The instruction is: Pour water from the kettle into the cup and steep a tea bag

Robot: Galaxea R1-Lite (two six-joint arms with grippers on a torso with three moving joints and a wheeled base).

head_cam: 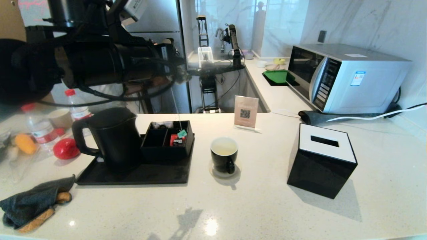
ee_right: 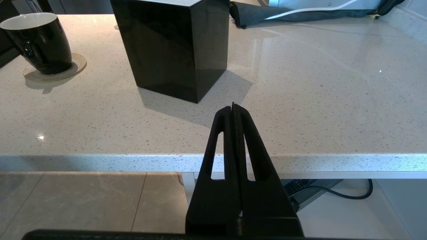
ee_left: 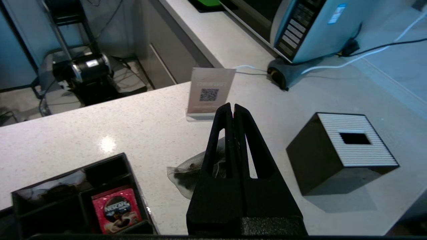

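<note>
The black kettle stands on a black tray at the left. To its right, on a coaster, is the black cup, holding pale water. My left gripper is raised high above the organiser box and is shut on the tea bag. The pouch hangs just under the fingers. Its string drops to the teal tag. My right gripper is shut and empty, low in front of the counter edge, and is out of the head view.
A black tissue box stands right of the cup. An organiser box with a red packet sits on the tray. A QR sign and a microwave stand behind. Bottles, fruit and a cloth lie far left.
</note>
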